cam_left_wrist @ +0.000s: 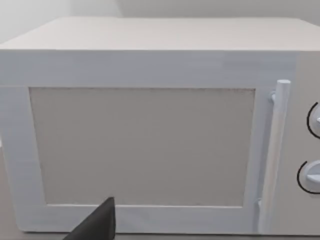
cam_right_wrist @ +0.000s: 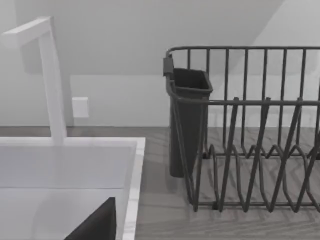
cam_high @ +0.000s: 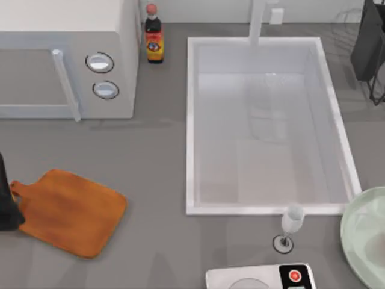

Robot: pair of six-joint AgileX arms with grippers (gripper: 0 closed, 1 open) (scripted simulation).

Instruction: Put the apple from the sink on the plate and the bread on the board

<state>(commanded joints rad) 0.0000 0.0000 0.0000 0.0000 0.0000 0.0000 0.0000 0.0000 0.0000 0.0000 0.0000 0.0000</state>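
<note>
- The sink (cam_high: 191, 120) takes up the middle-right of the counter (cam_high: 156, 180). In the top view its basin is plain white from rim to rim. I cannot tell where the apple or the bread lies, so the direction from either gripper to them is open.
- The board (cam_high: 69, 211) lies flat at the counter's lower left. Its long axis runs diagonally and its handle stub points to the left edge.
- The left arm (cam_high: 6, 208) stands just beside that stub, so by my judgement it is the nearer arm for the bread's drop-off.
- The left gripper (cam_left_wrist: 97, 225) faces the microwave (cam_left_wrist: 150, 140) door, away from the sink. I cannot tell whether it is open or closed.
- The plate (cam_high: 361, 235) sits at the lower right edge of the counter, just past the sink's near-right corner, with a wine glass (cam_high: 292, 226) standing to the plate's left.
- The right gripper (cam_right_wrist: 97, 225) hangs to the right of the sink, looking toward the faucet (cam_right_wrist: 50, 80) and the dish rack (cam_right_wrist: 250, 130). Its state is likewise beyond telling.
- My judgement: the right arm is better placed for the sink and plate, the left for the board.
</note>
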